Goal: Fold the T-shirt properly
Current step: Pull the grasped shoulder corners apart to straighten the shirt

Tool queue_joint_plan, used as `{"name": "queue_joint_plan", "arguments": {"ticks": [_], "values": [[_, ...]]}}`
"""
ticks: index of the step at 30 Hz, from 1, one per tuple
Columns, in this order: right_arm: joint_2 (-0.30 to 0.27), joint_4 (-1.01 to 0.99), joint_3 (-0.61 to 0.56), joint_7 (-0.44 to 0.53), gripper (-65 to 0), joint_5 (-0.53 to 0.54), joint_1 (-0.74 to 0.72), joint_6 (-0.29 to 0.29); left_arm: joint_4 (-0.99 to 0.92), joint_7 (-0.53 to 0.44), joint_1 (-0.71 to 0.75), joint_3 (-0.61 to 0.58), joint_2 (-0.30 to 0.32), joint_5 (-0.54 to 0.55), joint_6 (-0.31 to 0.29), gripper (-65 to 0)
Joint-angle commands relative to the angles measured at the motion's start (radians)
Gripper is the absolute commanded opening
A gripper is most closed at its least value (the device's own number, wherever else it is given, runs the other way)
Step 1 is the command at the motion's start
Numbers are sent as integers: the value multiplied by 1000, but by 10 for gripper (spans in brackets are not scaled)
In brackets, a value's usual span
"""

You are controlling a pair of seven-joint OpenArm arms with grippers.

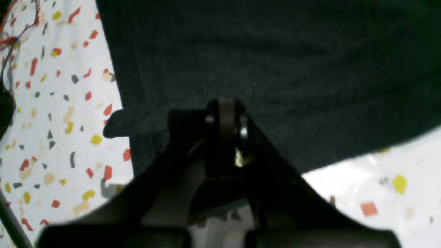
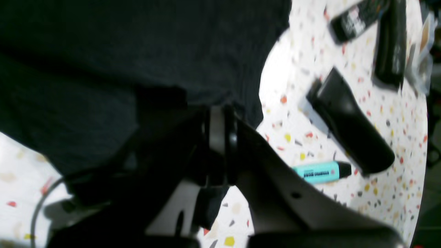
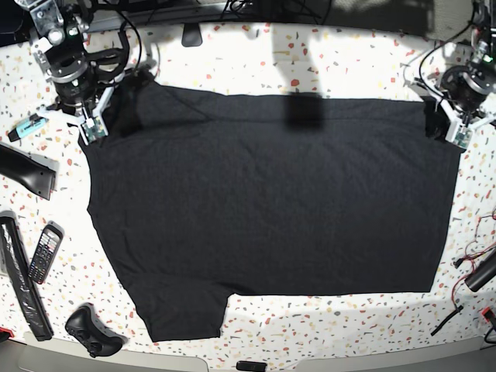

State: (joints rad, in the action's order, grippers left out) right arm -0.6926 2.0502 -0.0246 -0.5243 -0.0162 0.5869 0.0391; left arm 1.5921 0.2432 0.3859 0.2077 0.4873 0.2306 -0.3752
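Note:
The black T-shirt (image 3: 263, 201) is stretched out over the speckled table (image 3: 325, 54) with its far side lifted, plain side up, with one sleeve pointing to the near edge. My right gripper (image 3: 91, 128) is at its far left corner. In the right wrist view that gripper (image 2: 218, 124) is shut, its tips pinched at the edge of the T-shirt (image 2: 137, 41). My left gripper (image 3: 448, 132) is at the far right corner. In the left wrist view it (image 1: 225, 110) is shut too, holding up the T-shirt (image 1: 275, 69) just inside the hem.
Left of the shirt lie a teal highlighter (image 2: 318, 171), a black handle-shaped tool (image 3: 27, 170), a remote (image 3: 45, 252), a long black bar (image 3: 19, 287) and a game controller (image 3: 93, 333). Red and black wires (image 3: 465, 271) trail at the right edge.

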Motion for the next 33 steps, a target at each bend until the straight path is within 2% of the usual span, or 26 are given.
{"name": "queue_joint_plan", "arguments": {"ticks": [1,5,7,13,17,20,25,30,33], "values": [[-13,7,11,19,-650,2,-5,11,16,-24,-14,9,5,6,5,-650],[4,-60,12,20,-650,5,-26,10,15,27,-45,8,-25,6,12,-650],[13,-118,12,24,-650,50,-55,0,11,34,-57,8,-24,7,14,-650],[77,-268,12,0,-650,159,-160,-174,-47,41,-61,8,-30,60,23,-650],[103,-292,12,-48,-650,234,-167,-280,-94,61,-53,8,-47,60,22,-650],[102,-292,13,-77,-650,233,-156,-294,-92,83,-33,8,-60,74,22,-650],[100,-270,31,-70,-650,232,-104,-294,-87,86,36,9,-59,97,8,-650],[100,-193,152,-56,-650,231,3,-300,-11,86,116,11,-57,85,8,-650],[100,-177,241,-58,-650,281,51,-370,53,94,152,23,-58,85,8,-650]]}}
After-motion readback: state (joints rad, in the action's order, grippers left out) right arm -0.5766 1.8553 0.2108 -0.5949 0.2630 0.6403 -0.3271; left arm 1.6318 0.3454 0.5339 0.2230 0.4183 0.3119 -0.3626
